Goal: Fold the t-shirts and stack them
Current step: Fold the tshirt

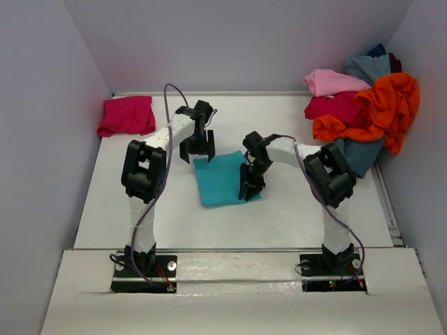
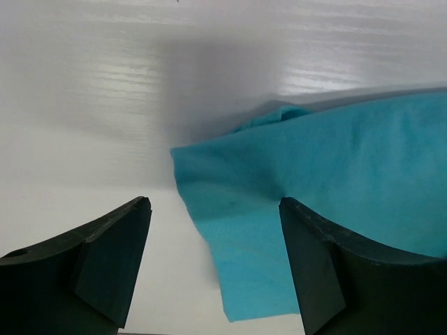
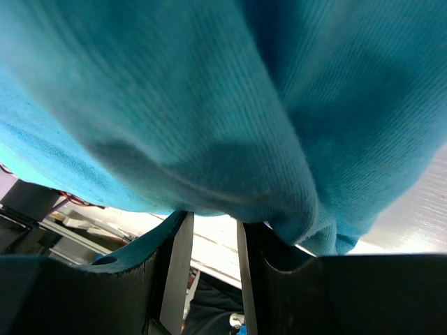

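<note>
A turquoise t-shirt (image 1: 222,180) lies folded in a rough square in the middle of the table. My left gripper (image 1: 197,150) hovers open over its far left corner. In the left wrist view that corner (image 2: 279,181) reaches in between the wide-spread fingers (image 2: 105,258), and my left gripper (image 2: 215,204) holds nothing. My right gripper (image 1: 250,183) is at the shirt's right edge. In the right wrist view the turquoise cloth (image 3: 209,105) drapes over the fingertips and hides them, with my right gripper (image 3: 215,218) shut on a raised fold.
A folded magenta-pink shirt (image 1: 127,115) lies at the far left. A loose pile fills the far right corner: light pink (image 1: 334,82), crimson (image 1: 335,106), orange (image 1: 383,105) and dusty blue (image 1: 367,68) shirts. Walls close in the table on three sides.
</note>
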You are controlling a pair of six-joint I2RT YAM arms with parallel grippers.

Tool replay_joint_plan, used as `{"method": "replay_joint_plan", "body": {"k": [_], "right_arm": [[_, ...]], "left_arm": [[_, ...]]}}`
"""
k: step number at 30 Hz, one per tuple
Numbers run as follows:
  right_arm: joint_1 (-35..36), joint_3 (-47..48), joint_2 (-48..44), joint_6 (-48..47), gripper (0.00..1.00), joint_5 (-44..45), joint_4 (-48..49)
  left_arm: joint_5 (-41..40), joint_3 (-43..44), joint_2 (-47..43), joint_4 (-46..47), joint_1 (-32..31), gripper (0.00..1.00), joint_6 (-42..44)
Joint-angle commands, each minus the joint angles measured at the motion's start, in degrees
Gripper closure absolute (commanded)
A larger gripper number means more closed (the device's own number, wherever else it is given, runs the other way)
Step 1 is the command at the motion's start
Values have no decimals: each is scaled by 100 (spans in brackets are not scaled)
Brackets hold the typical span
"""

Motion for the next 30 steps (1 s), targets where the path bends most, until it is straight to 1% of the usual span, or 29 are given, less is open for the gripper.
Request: {"method": "replay_joint_plan", "body": {"k": [1, 8, 12, 14, 16, 21, 25, 27, 30], "right_arm": [[43, 156, 127, 45, 63, 153, 70], [43, 182, 145, 45, 63, 180, 43], [43, 191, 145, 37, 63, 197, 35], [43, 217, 171, 28, 63, 188, 26], [43, 226, 180, 19, 63, 188, 17], [43, 288, 84, -16, 64, 215, 8], [43, 586, -268, -69, 63, 469, -115], [43, 832, -417, -113, 63, 670, -132], [43, 1183, -374, -235, 63, 760, -290]], "left_arm": [[110, -30, -617, -41, -227, 15, 157], [-22, -302, -528, -76, -280, 15, 210], [21, -626, -826, -68, -280, 11, -35], [468, -1136, -1098, 309, -193, 11, -280], [645, -1539, -1214, 459, -114, 11, -396], [918, -1989, -1539, 679, -61, 10, -607], [1251, -2480, -1864, 1039, 10, 9, -809], [1655, -2823, -2004, 1442, 150, 9, -950], [2077, -3105, -2137, 1821, 151, 9, -1125]]}}
